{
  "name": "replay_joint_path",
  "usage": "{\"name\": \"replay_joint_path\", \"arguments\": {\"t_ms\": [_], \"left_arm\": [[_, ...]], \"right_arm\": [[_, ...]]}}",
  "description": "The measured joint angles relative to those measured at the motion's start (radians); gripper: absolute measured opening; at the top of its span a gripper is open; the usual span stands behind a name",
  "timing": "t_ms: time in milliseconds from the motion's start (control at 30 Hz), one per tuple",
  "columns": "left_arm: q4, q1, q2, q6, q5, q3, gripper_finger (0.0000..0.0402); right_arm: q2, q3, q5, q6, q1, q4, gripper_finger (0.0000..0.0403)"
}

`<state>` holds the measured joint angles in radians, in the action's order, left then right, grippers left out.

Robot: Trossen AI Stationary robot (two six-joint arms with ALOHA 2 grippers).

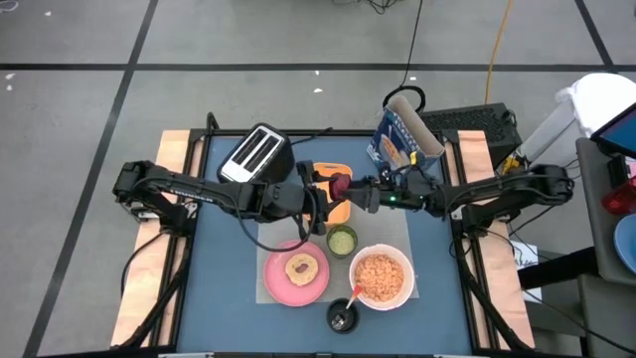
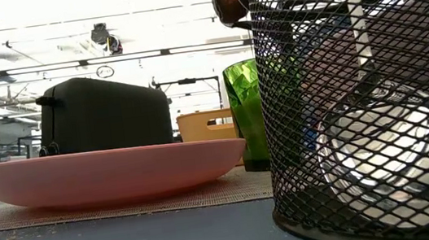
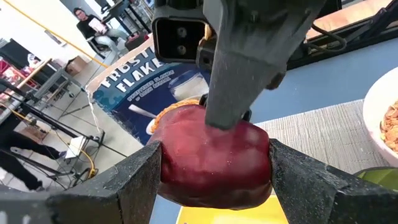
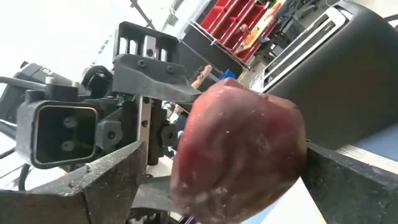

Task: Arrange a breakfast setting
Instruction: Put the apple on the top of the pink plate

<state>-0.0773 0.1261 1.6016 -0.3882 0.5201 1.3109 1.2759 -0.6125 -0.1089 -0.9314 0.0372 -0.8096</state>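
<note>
Above the blue table [image 1: 229,278], the left gripper [image 3: 214,171] clamped the dark-red fruit [image 3: 214,158]; the right gripper [image 4: 205,180] stood apart around it. Smooth, firm, probably slippery: grip its widest sides.

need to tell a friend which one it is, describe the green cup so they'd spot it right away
Start at the blue table and find the grey mat near its middle. On the mat, the green cup stands between the pink plate and the white bowl of cereal, just in front of the orange tray. It is the only green thing there, small and round.
</note>
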Motion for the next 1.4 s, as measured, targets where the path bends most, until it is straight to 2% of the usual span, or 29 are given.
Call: {"name": "replay_joint_path", "arguments": {"t_ms": [200,467,567,1067,1400], "left_arm": [[0.0,0.0,0.0,-0.001,-0.001,0.0,0.0273],[-0.001,0.0,0.0,-0.003,-0.001,0.0,0.0273],[-0.002,0.0,0.0,-0.004,-0.001,0.0,0.0273],[-0.002,0.0,0.001,-0.002,-0.001,0.0,0.028],[0.003,0.0,0.001,0.026,-0.006,0.0,0.0378]], "right_arm": [[0.034,0.0,0.0,0.0,0.0,-0.026,0.0369],[0.038,0.0,0.0,0.02,0.0,-0.032,0.0288],[0.038,0.0,0.0,0.026,0.0,-0.031,0.0269],[0.038,0.0,0.003,0.057,0.0,-0.025,0.0274],[0.038,0.0,0.006,0.157,0.0,-0.02,0.0274]]}}
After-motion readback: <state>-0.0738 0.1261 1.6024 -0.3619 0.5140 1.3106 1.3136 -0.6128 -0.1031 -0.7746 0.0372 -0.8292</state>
